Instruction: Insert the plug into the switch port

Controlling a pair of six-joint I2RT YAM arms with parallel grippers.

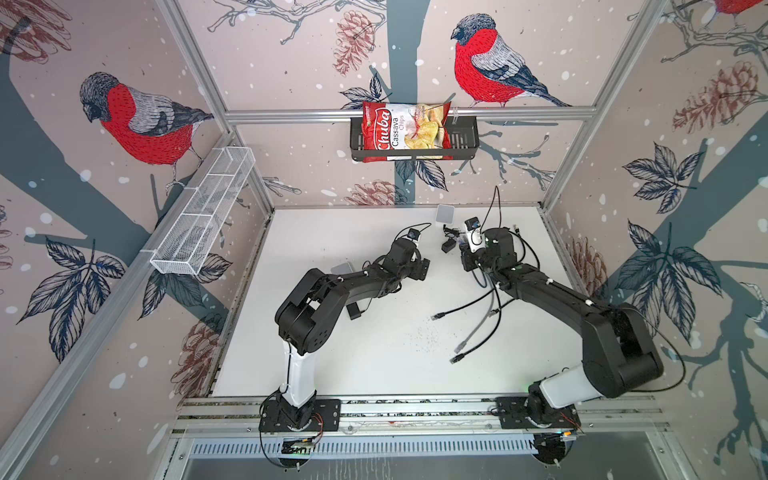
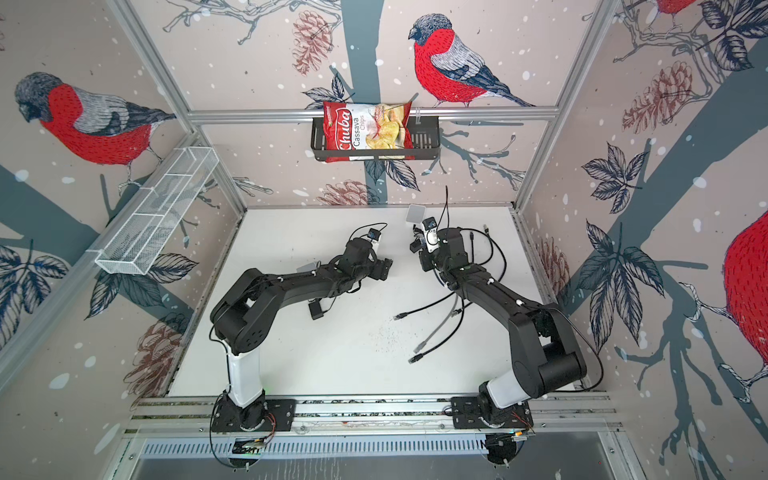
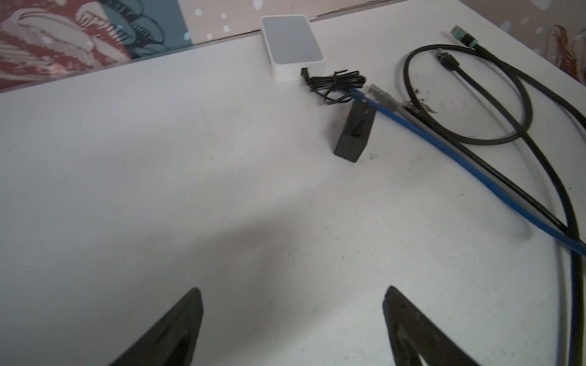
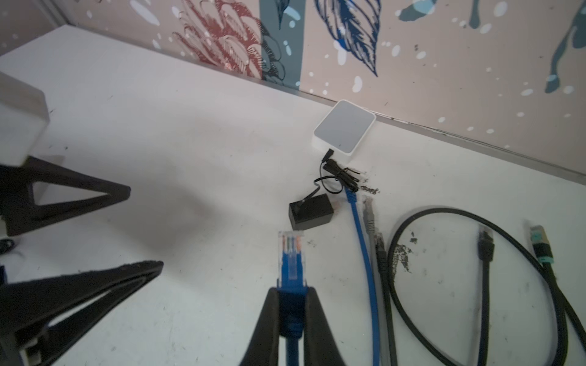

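- Holding the clear-tipped blue network plug (image 4: 291, 253) by its blue boot, the right pincer (image 4: 292, 293) is clamped on it, with the plug tip projecting forward above the white table (image 4: 190, 126).
- The left pincer (image 3: 293, 296) stands with its jaws apart and holds nothing.
- The small white square switch box (image 4: 344, 126) lies near the back wall, well apart from the held plug. A black power adapter block (image 4: 310, 211) and its bundled black cord (image 4: 337, 176) lie between them.
- Risk: the approach path likely crosses the adapter block and cord; contact could push the light switch box out of position.
- Risk: nothing braces the switch box, so insertion force may slide it toward the wall instead of seating the plug.
- Risk: the grip sits on the boot only, so the plug may tilt on contact and miss the port.
- Risk: the loose blue cable (image 4: 361, 240) and grey cable (image 4: 369, 215) lie just beside the route and may snag.
- Hidden: no view shows a free port opening; the face carrying it cannot be determined.
- Hidden: the latch-tab side of the plug cannot be made out.
- In both top views the right arm covers the held plug; the switch box (image 1: 444, 214) shows only as a small pale square.
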